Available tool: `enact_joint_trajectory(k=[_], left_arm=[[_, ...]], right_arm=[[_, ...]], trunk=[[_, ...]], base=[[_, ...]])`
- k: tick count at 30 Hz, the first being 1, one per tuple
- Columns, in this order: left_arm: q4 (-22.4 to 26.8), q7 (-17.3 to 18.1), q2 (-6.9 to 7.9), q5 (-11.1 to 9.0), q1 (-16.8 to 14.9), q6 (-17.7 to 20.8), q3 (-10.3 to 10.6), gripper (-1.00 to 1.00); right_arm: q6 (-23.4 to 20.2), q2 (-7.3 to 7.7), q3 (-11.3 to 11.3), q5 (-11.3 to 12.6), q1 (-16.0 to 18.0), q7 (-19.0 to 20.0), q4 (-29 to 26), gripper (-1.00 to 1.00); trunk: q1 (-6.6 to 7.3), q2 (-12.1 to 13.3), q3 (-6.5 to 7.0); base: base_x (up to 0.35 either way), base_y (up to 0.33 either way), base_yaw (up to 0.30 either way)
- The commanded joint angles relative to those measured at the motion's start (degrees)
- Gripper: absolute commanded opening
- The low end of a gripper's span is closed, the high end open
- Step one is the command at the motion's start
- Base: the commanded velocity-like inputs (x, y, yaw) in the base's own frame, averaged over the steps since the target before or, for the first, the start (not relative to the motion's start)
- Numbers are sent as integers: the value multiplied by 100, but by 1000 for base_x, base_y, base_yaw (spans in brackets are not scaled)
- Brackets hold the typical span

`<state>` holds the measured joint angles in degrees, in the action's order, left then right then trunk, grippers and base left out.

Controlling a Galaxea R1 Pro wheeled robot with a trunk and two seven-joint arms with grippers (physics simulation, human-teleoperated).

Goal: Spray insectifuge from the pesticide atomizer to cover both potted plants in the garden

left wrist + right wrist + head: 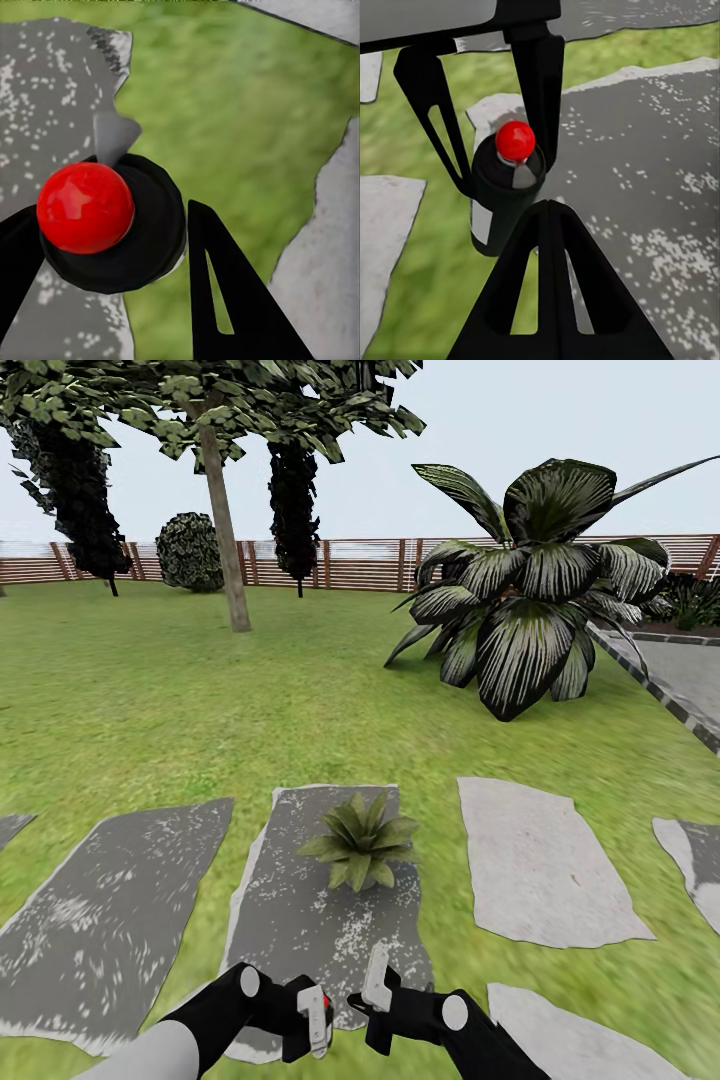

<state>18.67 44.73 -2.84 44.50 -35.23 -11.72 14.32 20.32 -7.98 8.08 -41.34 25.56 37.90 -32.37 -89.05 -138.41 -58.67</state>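
Up front in the head view, a small potted plant [360,842] sits on a grey stepping slab [300,920] in the lawn [150,700], with more slabs on both sides and strips of grass between them. Both arms reach in from the bottom edge, close together, just over the near end of that slab. The left gripper [312,1020] is clamped on the pesticide atomizer [322,1015], a slim bottle with a red bit near its top. The right gripper [376,988] sits just beside it, and I cannot tell from here if its fingers are apart or together. Past the plant the grass is wide open up to a tree trunk [225,520] and a brown fence [340,563]. A big dark leafy plant [530,590] stands to the right, near the dark edge of a grey paved patch [690,670]. Next, the left wrist view looks down on the bottle's red ball top [85,208] and round black body, with a dark finger [232,300] close on each side and grass and slab edges below. Last, the right wrist view shows the bottle [506,195] from the side, standing upright between the left gripper's two thin black fingers [435,112]. Both black fingers [555,292] of the right gripper fill the near part, closed together with their tips touching.
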Motion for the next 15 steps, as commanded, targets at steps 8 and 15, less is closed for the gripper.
enact_joint_trajectory(k=[8,15], left_arm=[[11,10,-34,41,-1,-40,-26,-100],[11,10,-125,41,-1,-51,-32,-100]], right_arm=[[34,-1,-8,-59,2,-2,-6,-100],[34,-1,-8,-59,2,-2,-6,-100]], trunk=[[1,-2,-5],[1,-2,-5]], base=[[0,0,0],[0,0,0]])
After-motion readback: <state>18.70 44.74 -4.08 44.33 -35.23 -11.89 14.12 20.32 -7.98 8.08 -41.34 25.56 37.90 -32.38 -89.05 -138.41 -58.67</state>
